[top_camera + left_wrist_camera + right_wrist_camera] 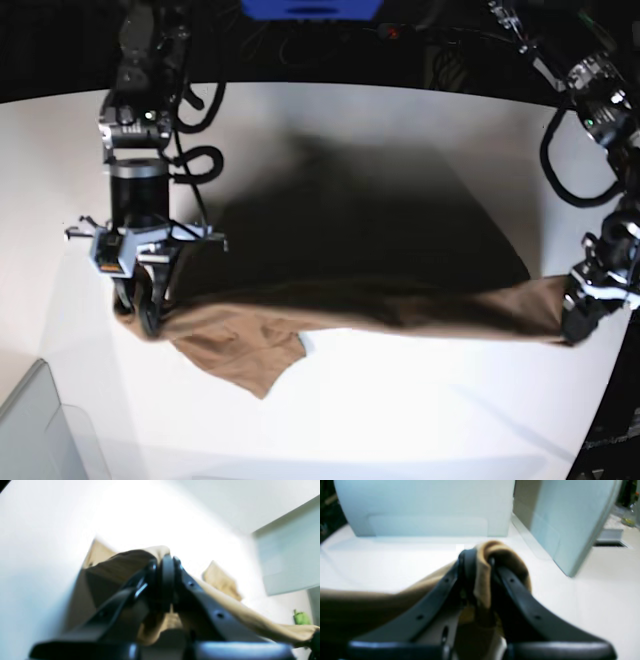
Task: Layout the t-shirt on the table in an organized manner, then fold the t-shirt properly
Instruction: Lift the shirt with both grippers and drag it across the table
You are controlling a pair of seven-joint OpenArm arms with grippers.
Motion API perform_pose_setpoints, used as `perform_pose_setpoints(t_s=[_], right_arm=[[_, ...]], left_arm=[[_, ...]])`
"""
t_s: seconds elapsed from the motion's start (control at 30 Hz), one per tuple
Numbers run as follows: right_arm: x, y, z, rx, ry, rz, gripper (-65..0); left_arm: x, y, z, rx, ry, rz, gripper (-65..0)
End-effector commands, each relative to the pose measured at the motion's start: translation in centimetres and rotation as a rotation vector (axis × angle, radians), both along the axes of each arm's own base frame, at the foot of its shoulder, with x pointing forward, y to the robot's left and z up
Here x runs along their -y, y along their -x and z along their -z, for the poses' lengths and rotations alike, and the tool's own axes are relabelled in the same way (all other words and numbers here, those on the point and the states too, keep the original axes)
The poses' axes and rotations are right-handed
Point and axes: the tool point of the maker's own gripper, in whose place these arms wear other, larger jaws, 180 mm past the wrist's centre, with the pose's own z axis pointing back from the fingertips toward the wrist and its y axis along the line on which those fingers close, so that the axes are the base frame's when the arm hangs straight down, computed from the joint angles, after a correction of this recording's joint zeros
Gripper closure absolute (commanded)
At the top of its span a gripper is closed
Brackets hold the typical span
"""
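The t-shirt (330,310) is plain brown cloth with no print visible, held up above the table (400,400) as a long, narrow band stretched between the two grippers. Its upper edge runs nearly straight from one grip to the other; the body is gathered in lengthwise folds along that line. Toward the right gripper's end a loose triangular flap hangs lower than the rest, ending in a point just over the table. The shirt casts a broad dark shadow on the white table behind it.

The right gripper (477,562) has its jaws drawn narrow on a bunched fold of the t-shirt (500,555), which bulges over the fingertips in a rounded roll; from there the cloth trails off low over the table (395,560).

The left gripper (166,562) is likewise clamped narrow on the t-shirt (125,562), the fabric draping to both sides of the fingers; this view is blurred. In the base view it holds the shirt's end close to the table's edge.
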Motion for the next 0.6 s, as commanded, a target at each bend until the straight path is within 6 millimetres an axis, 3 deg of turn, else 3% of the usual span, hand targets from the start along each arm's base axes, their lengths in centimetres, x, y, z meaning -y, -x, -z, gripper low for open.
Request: perform_pose_setpoints(t_s=[0.0, 0.3, 0.47, 0.57], right_arm=[[-0.1, -0.2, -2.2, 0.079, 0.004, -0.002, 0.0], [-0.4, -2.4, -8.3, 0.261, -0.035, 0.013, 0.0], [-0.6, -2.0, -12.4, 0.441, -0.028, 0.010, 0.0], [-1.8, -1.8, -14.4, 0.524, -0.029, -0.024, 0.0]], left_arm=[[-0.2, -0.5, -2.2, 0.066, -0.014, -0.003, -0.2], [-0.6, -3.3, -11.3, 0.306, -0.048, -0.003, -0.2], [-1.4, -3.7, -16.0, 0.420, -0.073, -0.020, -0.2], [-1.7, -3.7, -18.2, 0.474, -0.087, -0.028, -0.2]])
